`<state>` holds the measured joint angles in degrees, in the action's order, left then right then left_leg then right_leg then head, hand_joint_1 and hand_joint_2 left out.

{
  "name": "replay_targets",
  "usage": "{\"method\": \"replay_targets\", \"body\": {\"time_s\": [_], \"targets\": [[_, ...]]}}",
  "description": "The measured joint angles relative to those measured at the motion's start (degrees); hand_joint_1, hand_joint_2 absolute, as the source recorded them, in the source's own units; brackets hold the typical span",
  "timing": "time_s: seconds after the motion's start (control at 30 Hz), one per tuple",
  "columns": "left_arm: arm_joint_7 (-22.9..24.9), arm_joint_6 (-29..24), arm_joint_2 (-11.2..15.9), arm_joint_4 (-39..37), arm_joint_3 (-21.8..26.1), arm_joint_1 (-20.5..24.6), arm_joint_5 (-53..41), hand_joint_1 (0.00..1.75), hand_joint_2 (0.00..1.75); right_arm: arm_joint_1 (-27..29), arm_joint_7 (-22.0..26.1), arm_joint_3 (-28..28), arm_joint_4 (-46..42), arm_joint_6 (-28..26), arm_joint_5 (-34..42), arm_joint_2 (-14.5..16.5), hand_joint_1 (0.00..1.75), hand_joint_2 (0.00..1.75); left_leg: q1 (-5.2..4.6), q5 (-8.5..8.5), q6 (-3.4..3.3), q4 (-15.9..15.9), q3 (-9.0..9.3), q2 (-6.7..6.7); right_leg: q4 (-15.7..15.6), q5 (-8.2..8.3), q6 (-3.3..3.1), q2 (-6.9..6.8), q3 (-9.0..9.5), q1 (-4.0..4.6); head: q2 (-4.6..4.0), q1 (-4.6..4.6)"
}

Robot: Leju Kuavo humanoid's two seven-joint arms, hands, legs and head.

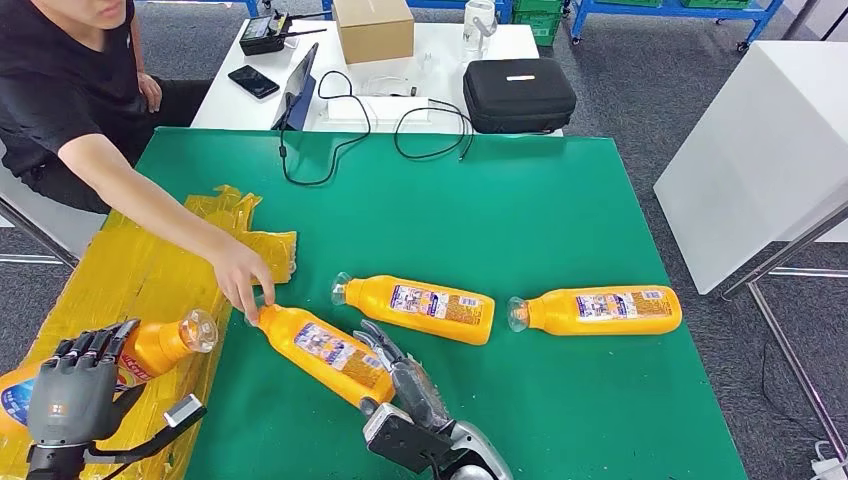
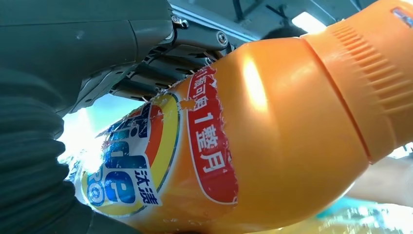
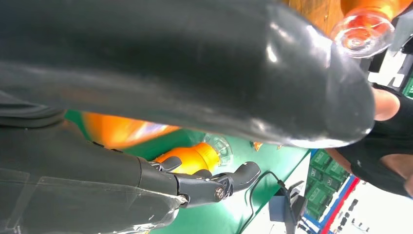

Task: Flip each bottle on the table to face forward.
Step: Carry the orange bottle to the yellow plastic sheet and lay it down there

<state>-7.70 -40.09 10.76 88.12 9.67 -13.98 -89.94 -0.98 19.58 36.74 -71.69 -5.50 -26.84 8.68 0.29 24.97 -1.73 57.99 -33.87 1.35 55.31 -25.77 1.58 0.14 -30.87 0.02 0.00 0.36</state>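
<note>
Three orange detergent bottles lie on the green table (image 1: 560,200) with their small-print labels up: a slanted near one (image 1: 320,350), a middle one (image 1: 420,308) and a right one (image 1: 600,310). My right hand (image 1: 405,380) lies beside the near bottle's base, fingers (image 3: 209,185) stretched along its side and touching it, gripping nothing. A person's hand (image 1: 245,285) touches that bottle's neck. My left hand (image 1: 75,385) grips a fourth bottle (image 1: 155,348) above the yellow box; its colourful brand label (image 2: 126,165) shows in the left wrist view.
A yellow taped cardboard box (image 1: 130,270) stands at the table's left edge, with the person seated behind it. Black cables (image 1: 330,150) trail over the far edge. Behind stands a white table with a black case (image 1: 518,95) and a carton (image 1: 372,28).
</note>
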Motion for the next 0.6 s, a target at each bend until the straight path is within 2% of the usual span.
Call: {"method": "replay_targets", "body": {"time_s": [0.23, 0.6], "targets": [[0.66, -0.02, 0.88, -2.99, -3.02, 0.20, 0.00, 1.75, 1.75, 0.00, 0.05, 0.00, 0.00, 0.04, 0.23, -0.21, 0.00, 0.00, -0.03, 0.00, 0.00, 0.00, -0.01, 0.03, -0.01, 0.00, 0.00, -0.01, -0.28, -0.02, 0.00, 0.00], [-3.18, -0.04, -1.91, -5.73, -7.17, 0.43, 0.21, 1.75, 1.75, -0.01, 0.07, 0.00, 0.07, 0.04, 0.46, -0.38, 0.00, 0.00, -0.02, -0.02, -0.02, 0.00, -0.04, -0.02, -0.01, 0.02, 0.02, 0.00, 0.08, -0.01, 0.00, -0.01]]}}
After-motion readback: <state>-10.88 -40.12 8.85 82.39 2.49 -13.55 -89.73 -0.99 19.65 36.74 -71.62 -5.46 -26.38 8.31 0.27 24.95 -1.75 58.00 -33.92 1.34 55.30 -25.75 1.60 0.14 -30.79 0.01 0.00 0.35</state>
